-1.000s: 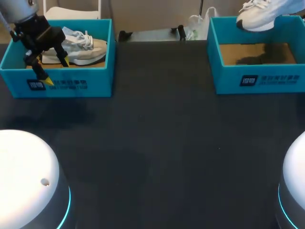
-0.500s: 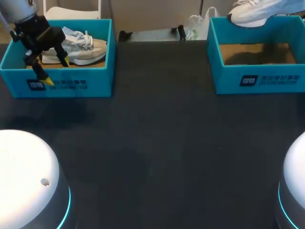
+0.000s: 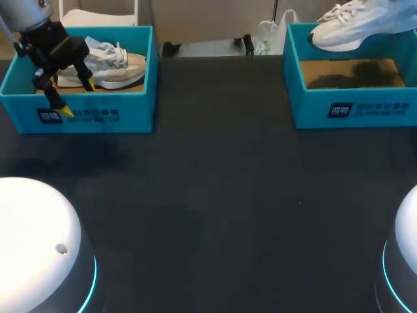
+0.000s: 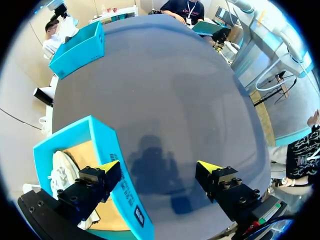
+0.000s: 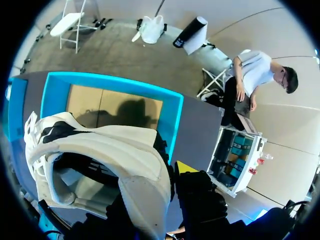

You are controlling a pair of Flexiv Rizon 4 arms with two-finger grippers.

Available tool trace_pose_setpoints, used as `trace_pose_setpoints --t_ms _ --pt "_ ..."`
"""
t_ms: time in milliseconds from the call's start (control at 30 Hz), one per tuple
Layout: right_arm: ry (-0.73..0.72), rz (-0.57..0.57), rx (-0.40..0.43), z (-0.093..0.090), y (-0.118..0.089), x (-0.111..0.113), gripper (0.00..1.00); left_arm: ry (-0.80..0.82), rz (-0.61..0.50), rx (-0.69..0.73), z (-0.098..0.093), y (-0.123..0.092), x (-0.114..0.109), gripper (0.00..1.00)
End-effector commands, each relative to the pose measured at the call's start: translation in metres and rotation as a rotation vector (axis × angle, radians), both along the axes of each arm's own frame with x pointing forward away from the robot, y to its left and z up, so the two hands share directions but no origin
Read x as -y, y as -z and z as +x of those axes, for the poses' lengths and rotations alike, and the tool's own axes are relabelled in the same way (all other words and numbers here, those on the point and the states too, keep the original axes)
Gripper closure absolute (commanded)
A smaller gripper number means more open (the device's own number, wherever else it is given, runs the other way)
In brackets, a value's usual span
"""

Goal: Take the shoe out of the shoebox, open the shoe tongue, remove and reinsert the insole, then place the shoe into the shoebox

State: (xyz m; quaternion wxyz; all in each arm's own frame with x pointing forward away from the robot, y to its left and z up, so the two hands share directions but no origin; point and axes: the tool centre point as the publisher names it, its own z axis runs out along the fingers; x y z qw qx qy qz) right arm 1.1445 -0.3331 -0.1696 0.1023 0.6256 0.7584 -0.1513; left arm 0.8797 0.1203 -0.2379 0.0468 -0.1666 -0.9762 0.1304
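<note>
White shoe (image 3: 355,29) gripped by right end effector (image 5: 167,175) above shoebox (image 3: 352,107); left end effector (image 4: 159,166) wide.

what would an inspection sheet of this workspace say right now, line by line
surface: dark table, nothing lying on its open part
job's things: held shoe, white, up in the air over the right shoebox, which has nothing in it; second shoe lies inside the left shoebox
clutter: nothing seen
grippers: left tool open, over the left shoebox's front wall, one finger on the box side, the other out over the table; right tool shut on the held shoe at its heel end
cables: nothing seen
surroundings: nothing seen reaching over the table
</note>
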Motion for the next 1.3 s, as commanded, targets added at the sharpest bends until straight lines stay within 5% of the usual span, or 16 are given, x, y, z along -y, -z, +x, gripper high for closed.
trace_pose_setpoints --t_ms 33,600,1300 --pt "-0.021 -0.005 0.100 -0.009 0.001 -0.002 1.00 0.001 0.002 0.001 0.000 0.000 0.000 0.00" --pt "0.097 -0.091 0.177 -0.021 0.034 -0.005 1.00 0.001 0.002 0.001 0.000 0.000 0.000 0.00" --pt "0.159 -0.036 0.209 -0.031 0.053 0.010 1.00 0.001 0.002 0.001 0.000 0.000 0.000 0.00"
